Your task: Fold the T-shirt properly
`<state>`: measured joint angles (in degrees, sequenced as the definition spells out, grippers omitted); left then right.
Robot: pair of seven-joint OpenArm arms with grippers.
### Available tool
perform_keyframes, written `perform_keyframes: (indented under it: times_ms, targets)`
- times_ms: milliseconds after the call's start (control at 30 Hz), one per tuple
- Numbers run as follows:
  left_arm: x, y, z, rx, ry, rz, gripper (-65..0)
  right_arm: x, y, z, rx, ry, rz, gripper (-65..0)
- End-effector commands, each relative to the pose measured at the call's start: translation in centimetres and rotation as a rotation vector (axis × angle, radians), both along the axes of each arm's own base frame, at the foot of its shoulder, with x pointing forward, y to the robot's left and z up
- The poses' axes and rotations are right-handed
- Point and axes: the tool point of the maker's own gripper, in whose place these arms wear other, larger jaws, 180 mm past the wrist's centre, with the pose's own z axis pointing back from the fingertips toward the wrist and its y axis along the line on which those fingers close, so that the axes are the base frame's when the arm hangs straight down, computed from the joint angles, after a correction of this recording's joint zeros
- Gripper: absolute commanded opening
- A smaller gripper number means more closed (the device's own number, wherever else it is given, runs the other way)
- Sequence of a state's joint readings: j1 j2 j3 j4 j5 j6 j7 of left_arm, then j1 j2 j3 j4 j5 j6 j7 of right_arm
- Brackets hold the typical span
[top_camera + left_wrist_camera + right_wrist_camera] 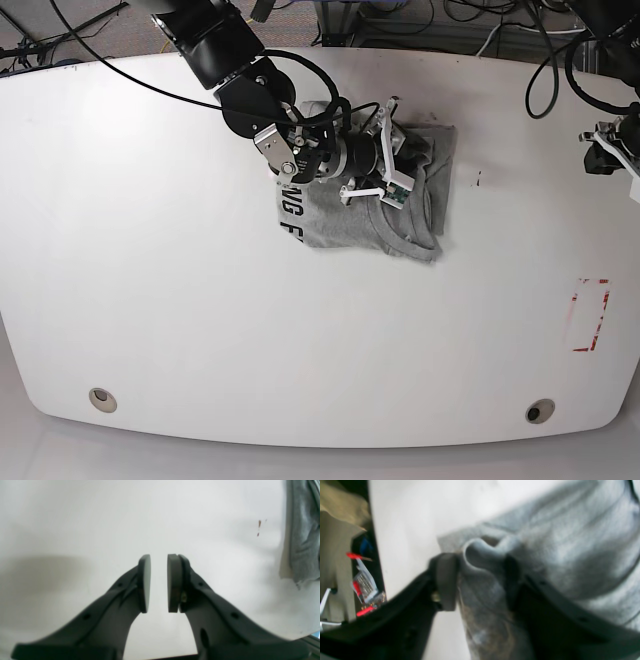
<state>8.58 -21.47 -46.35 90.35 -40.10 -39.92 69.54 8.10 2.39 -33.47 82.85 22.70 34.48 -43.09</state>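
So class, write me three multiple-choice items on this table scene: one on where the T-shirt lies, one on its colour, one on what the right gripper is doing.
1. Where on the table does the T-shirt lie?
A. far middle
B. near left corner
C. near right corner

2. What colour is it?
A. red
B. grey
C. black

3. What is between the right gripper fingers?
A. nothing
B. a fold of shirt
C. a cable

Answers: 1 A, the base view shows it beyond the centre; 2 B, grey knit in all views; 3 B, fabric bunches between its fingers.
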Motion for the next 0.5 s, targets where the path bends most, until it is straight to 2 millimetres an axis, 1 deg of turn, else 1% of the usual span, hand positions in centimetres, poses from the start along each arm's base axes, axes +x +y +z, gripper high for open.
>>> perform_keyframes:
  times_ms: [0, 67, 100, 133, 200, 267, 333, 400, 467]
  targets:
    - [0.6, 0.6, 1.4, 0.025, -0.040, -0.004, -54.7, 0.9, 1.1, 2.4, 0.068, -0.046, 0.000, -55.0]
    - [0.7, 0.5, 1.4, 0.023, -0.040, -0.009, -54.7, 1.0, 1.1, 2.6, 0.070, -0.050, 0.000, -62.9]
    - [0.8, 0.5, 1.4, 0.023, -0.042, -0.008, -54.7, 1.0, 1.2, 3.0, 0.077, -0.063, 0.003, -65.0]
    - [0.8, 0.5, 1.4, 0.023, -0.042, -0.008, -54.7, 1.0, 1.3, 3.4, 0.084, -0.072, 0.005, -65.0]
    - [0.7, 0.5, 1.3, 0.023, -0.039, -0.009, -54.7, 0.8, 1.7, 5.1, 0.120, -0.105, 0.011, -65.0]
    - [0.6, 0.5, 1.3, 0.023, -0.037, -0.009, -54.7, 0.3, 1.9, 6.3, 0.148, -0.124, 0.014, -65.0]
    - [0.7, 0.5, 1.3, 0.023, -0.038, -0.010, -54.7, 0.2, 2.2, 7.9, 0.179, -0.163, 0.019, -65.0]
    - [0.7, 0.4, 1.3, 0.021, -0.038, -0.010, -54.7, 0.1, 2.2, 8.4, 0.182, -0.176, 0.023, -65.0]
    - [0.6, -0.1, 0.9, 0.006, -0.039, -0.008, -54.7, -0.2, 2.7, 9.0, 0.176, -0.181, 0.040, -65.0]
